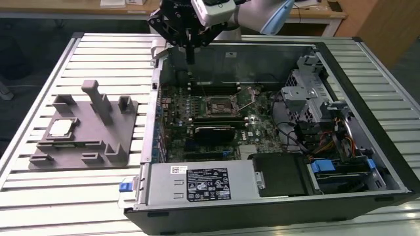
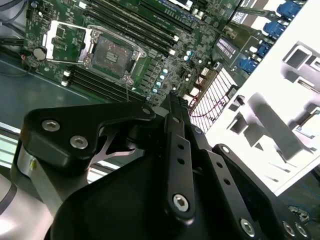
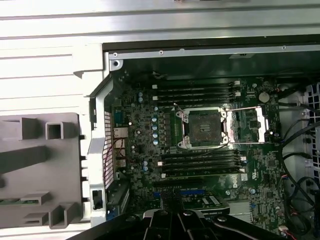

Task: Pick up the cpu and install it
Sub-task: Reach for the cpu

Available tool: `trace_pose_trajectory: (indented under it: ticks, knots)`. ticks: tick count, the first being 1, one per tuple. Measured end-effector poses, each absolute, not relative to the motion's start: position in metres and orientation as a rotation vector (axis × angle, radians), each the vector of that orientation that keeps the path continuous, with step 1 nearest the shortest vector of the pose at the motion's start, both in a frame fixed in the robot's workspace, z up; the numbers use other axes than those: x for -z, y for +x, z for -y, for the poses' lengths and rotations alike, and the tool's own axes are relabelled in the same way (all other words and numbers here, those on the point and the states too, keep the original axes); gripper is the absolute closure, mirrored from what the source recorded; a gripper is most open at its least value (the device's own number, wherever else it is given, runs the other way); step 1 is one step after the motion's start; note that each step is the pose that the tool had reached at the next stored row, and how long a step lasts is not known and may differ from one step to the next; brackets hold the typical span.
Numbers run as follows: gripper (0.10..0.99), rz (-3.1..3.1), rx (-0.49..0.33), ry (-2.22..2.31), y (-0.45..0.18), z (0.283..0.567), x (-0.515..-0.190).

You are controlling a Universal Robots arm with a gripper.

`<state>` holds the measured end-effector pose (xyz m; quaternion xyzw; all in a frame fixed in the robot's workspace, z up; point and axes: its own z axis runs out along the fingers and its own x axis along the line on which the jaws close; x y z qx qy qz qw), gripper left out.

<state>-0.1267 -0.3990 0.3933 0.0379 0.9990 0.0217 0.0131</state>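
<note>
Slatted table (image 1: 98, 54), open case (image 1: 262, 61): cpu (image 1: 60, 129) on tray (image 1: 98, 147), well apart from gripper (image 1: 190, 63), pinched narrow, empty. Risk: socket (image 1: 220, 104) lies open, so a skewed cpu prob. bends pins.

Glare bleaches the tray (image 2: 272, 122) in the second wrist view

1 cpu (image 1: 60, 129), 1 tray (image 1: 88, 141), 1 case (image 1: 262, 217)

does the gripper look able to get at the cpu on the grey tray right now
Probably yes: the cpu lies uncovered on the grey tray, its upright posts beside it, not over it. The gripper hangs above the computer case, with open space between.
</note>
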Motion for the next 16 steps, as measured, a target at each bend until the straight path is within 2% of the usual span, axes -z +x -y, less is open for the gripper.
trace_pose_trajectory:
  ticks: [16]
  knots:
    - [0.98,-3.113,-0.068,0.118,-0.1357,0.3989,-0.3933]
